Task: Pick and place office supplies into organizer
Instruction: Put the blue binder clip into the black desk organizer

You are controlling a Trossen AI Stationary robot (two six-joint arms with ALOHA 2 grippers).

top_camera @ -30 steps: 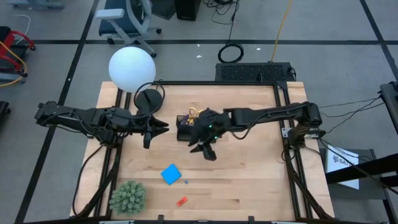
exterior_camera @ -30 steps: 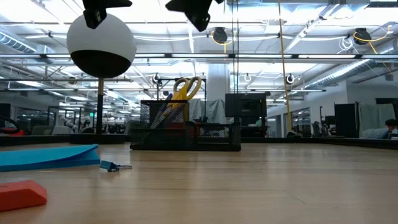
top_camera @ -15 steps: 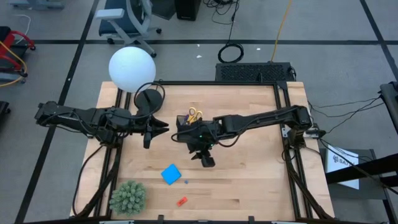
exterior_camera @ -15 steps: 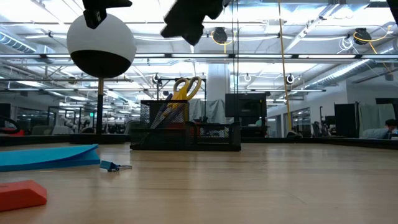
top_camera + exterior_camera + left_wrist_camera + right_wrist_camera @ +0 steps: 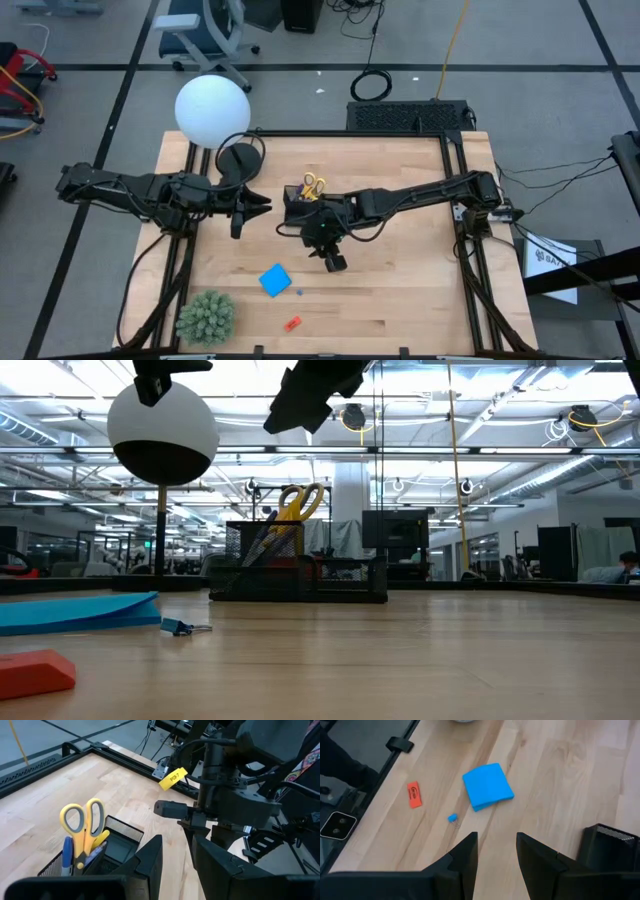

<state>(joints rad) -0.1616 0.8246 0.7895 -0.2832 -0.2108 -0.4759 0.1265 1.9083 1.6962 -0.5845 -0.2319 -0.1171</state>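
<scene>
The black mesh organizer (image 5: 300, 207) stands at mid table with yellow-handled scissors (image 5: 312, 184) and pens (image 5: 68, 859) upright in its taller section. The blue note pad (image 5: 275, 280), a tiny blue clip (image 5: 299, 293) and a red piece (image 5: 292, 323) lie flat on the wood nearer the front. My right gripper (image 5: 335, 262) is open and empty in the air, near-right of the organizer; its wrist view looks down on the pad (image 5: 488, 786). My left gripper (image 5: 257, 205) is open and empty, level, left of the organizer.
A lamp with a white globe (image 5: 212, 110) and round black base (image 5: 238, 160) stands at the far left. A green spiky plant (image 5: 206, 316) sits at the near left corner. Bare wood (image 5: 400, 290) lies to the right of the pad.
My right gripper has come down a little beside the organizer, staying open. The things on the table have not moved.
</scene>
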